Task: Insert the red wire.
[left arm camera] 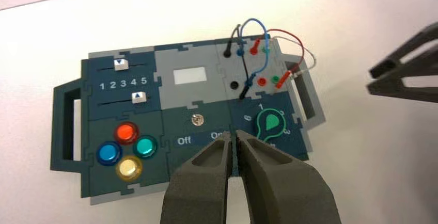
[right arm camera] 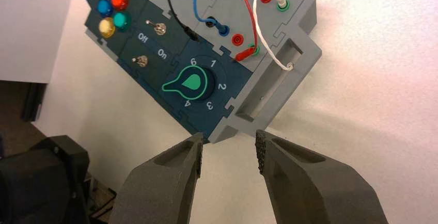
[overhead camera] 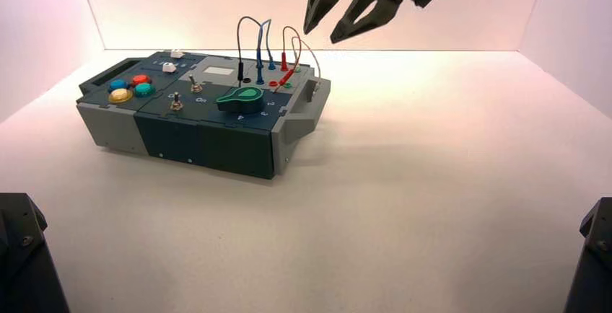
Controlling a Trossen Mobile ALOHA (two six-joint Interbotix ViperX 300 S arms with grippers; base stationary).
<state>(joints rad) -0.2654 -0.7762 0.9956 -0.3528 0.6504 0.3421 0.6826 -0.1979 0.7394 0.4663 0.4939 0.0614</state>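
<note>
Bright light washes out the far bench (overhead camera: pixel 433 75); soft shadows lie beside the box (overhead camera: pixel 209 122), and its white panel (left arm camera: pixel 189 75) glares pale.

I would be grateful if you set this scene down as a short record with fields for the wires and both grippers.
red wire: one plug in a red socket; loose plug lying by the near green socket
near red socket: unfilled
blue wire: both plugs in blue sockets
right gripper: open, right of the box, holding nothing
left gripper: shut, above the box
</note>
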